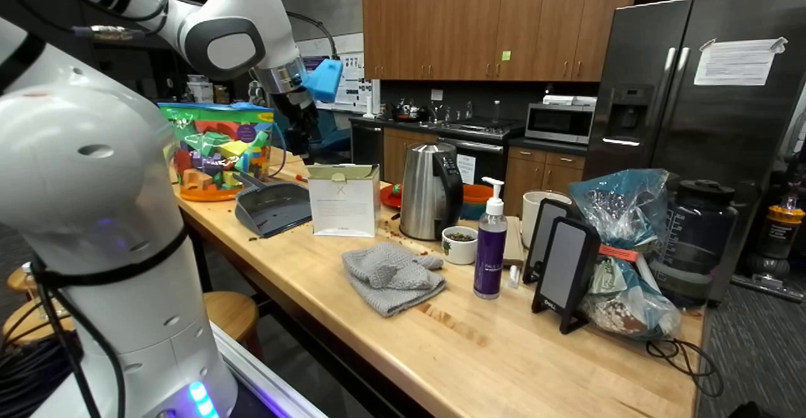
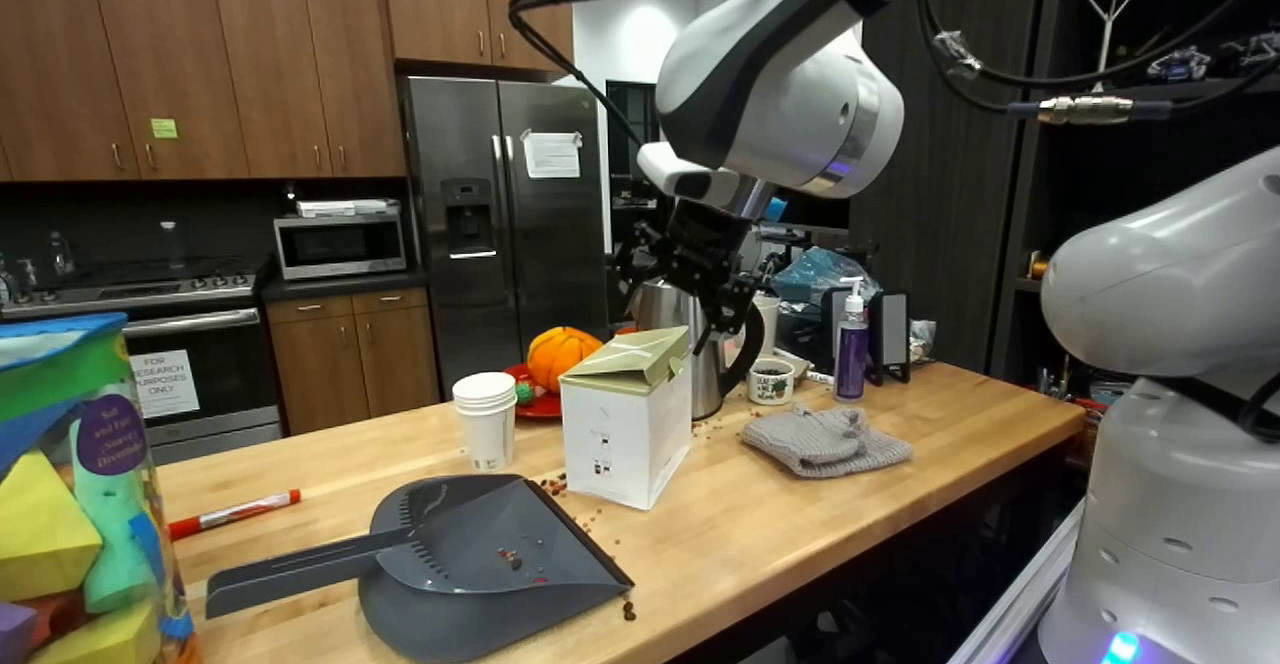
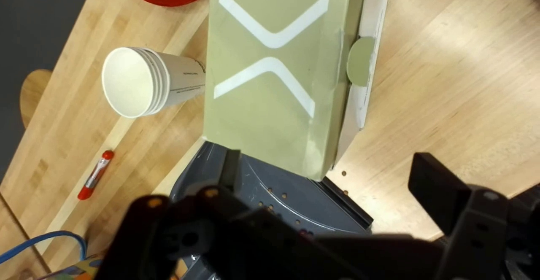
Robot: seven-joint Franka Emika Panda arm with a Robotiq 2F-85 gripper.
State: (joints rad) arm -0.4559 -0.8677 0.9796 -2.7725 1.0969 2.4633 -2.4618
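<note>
With fingers (image 3: 438,187) parted and empty, best centred over the green-topped box (image 3: 276,73) at their eleven o'clock in the wrist view, then lowered squarely and closed gently, without brushing the paper cups (image 3: 160,82) at its nine o'clock

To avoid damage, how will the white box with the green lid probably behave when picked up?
The box looks like thin card, so it may dent when squeezed. Its lid looks loosely closed, so it could flap open when tilted.
</note>
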